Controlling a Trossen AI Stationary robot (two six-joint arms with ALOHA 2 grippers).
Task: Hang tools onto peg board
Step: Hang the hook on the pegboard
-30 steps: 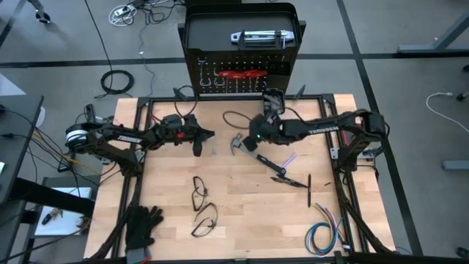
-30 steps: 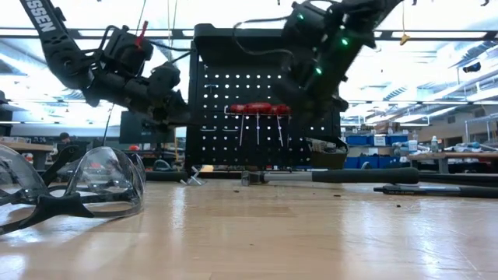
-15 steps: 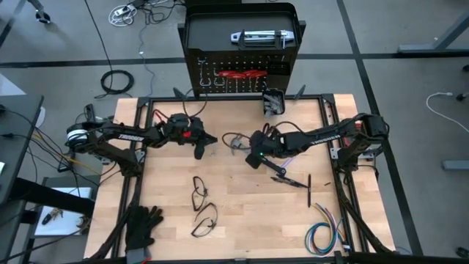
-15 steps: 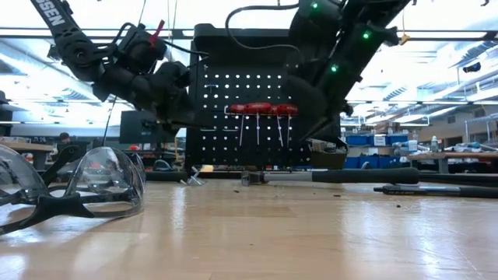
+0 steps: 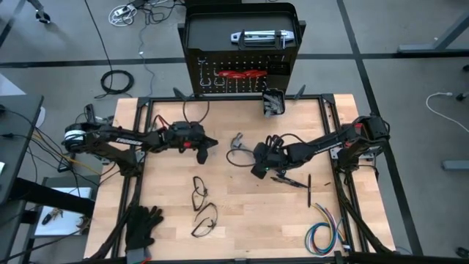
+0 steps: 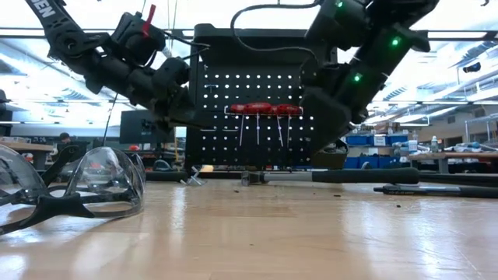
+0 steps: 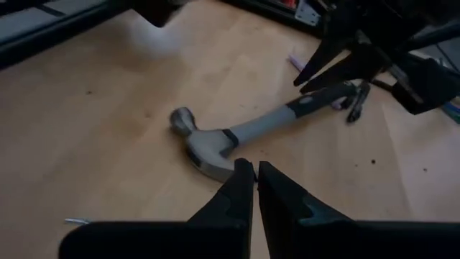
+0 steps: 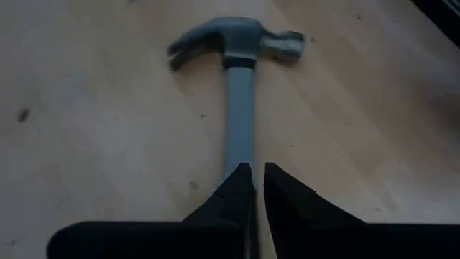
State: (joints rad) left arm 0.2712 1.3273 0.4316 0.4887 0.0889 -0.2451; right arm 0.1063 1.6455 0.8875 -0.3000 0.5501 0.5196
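the bench [image 5: 242, 220] carries the upright peg board [image 5: 242, 37] at its 12 o'clock edge, red-handled tools [image 5: 240, 74] already hung there. near centre a hammer [image 5: 249, 150] lies flat, head toward 10 o'clock. the right tool [image 5: 258, 163] is down over its shaft, fingers nearly pressed together above it. the left tool [image 5: 204, 152], pressed together, hovers at the hammer's 9 o'clock. safety glasses [image 5: 201, 205] lie at 7 o'clock, black gloves [image 5: 143, 226] beyond them, a wire bundle [image 5: 322, 233] at 5 o'clock.
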